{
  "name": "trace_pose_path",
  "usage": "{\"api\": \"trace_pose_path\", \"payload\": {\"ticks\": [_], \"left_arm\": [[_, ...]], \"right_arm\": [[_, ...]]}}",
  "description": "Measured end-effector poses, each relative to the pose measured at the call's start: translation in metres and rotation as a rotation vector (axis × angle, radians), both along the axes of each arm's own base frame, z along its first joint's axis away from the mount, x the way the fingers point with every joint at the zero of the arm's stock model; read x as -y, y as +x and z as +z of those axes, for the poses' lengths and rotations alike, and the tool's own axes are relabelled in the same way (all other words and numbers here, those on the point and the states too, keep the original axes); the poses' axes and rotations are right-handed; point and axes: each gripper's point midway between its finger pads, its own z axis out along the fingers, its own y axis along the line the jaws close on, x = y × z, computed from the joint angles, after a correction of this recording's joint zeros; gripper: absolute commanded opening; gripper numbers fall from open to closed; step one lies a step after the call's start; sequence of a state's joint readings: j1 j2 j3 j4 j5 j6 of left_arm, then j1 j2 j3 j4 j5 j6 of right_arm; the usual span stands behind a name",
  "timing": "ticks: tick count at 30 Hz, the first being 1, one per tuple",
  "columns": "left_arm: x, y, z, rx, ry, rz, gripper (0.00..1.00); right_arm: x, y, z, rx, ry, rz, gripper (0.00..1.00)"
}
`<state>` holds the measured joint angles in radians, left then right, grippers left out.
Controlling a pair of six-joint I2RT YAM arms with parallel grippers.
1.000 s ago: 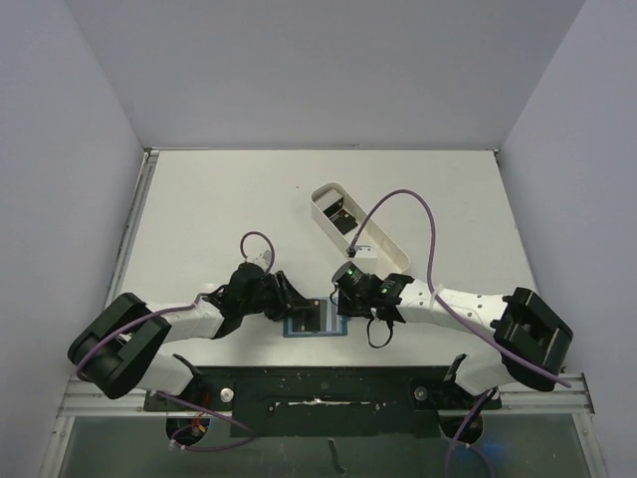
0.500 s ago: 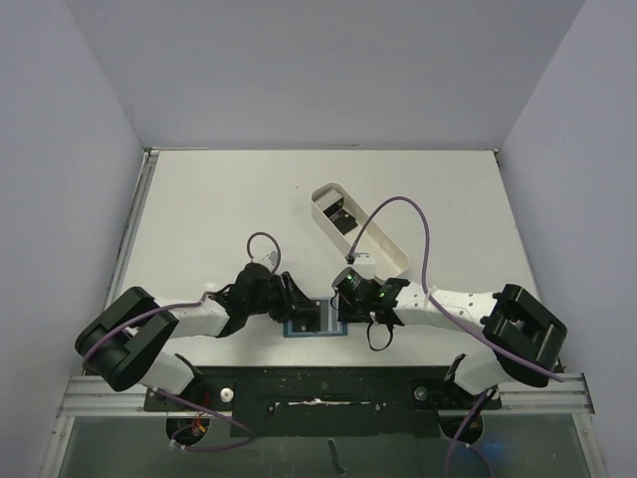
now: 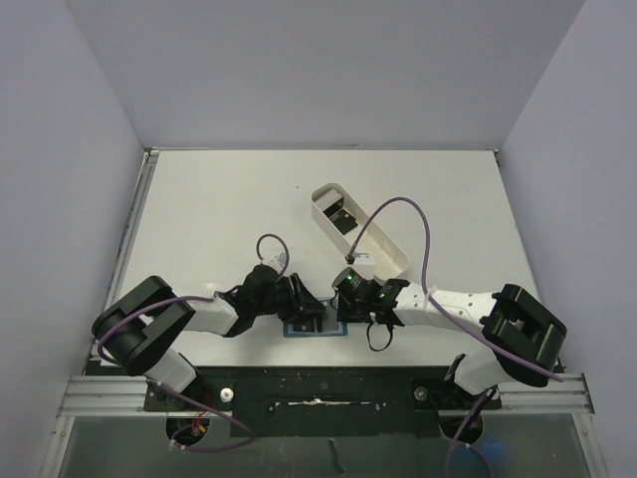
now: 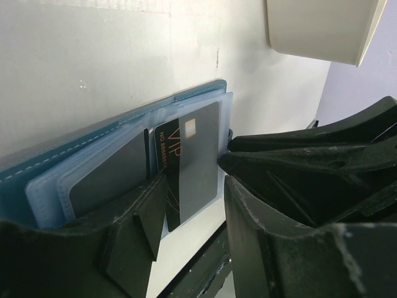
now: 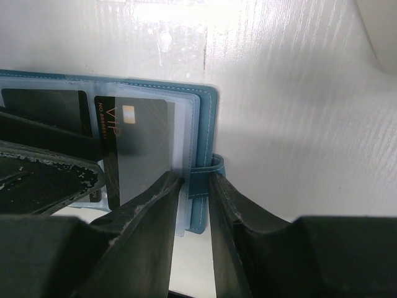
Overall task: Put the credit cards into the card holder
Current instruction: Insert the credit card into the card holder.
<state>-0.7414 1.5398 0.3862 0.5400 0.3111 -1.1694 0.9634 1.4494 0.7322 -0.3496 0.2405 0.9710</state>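
The teal-blue card holder (image 3: 328, 326) lies open near the table's front edge, between my two grippers. In the left wrist view the card holder (image 4: 62, 149) shows light blue pockets. A black VIP card (image 4: 192, 149) sits partly in one pocket, its near end sticking out. My left gripper (image 4: 192, 183) is open, its fingers on either side of that card. Another dark card (image 4: 105, 180) is in the neighbouring pocket. My right gripper (image 5: 195, 180) is slightly open at the card holder's (image 5: 206, 118) strap edge, beside the VIP card (image 5: 139, 149). From above, the left gripper (image 3: 309, 314) and the right gripper (image 3: 342, 311) cover much of it.
A long white oval tray (image 3: 386, 247) lies behind the right gripper with a black card (image 3: 341, 217) in its far end. Its corner shows in the left wrist view (image 4: 316, 31). The table's front edge and a black rail run just below the card holder.
My left arm has moved right, its gripper now over the card holder's left half. The right gripper has stayed at the right edge.
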Motion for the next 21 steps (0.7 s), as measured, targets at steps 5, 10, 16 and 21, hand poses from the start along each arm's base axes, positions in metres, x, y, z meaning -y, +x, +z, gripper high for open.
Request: {"api": "trace_pose_path", "payload": {"ticks": [5,10,16,21], "left_arm": [[0.005,0.001,0.001,0.006,-0.020,-0.005,0.41],[0.009,0.001,0.003,0.006,-0.036,-0.006,0.41],[0.013,0.001,0.004,0.012,-0.052,-0.010,0.41],[0.016,0.001,0.007,0.015,-0.067,-0.009,0.42]], "right_arm": [[-0.001,0.000,-0.001,0.000,0.003,-0.001,0.27],[-0.001,0.000,-0.001,0.001,0.006,-0.001,0.27],[-0.001,0.000,-0.001,0.002,0.006,0.000,0.27],[-0.002,-0.001,-0.001,0.004,0.004,0.003,0.29]]}}
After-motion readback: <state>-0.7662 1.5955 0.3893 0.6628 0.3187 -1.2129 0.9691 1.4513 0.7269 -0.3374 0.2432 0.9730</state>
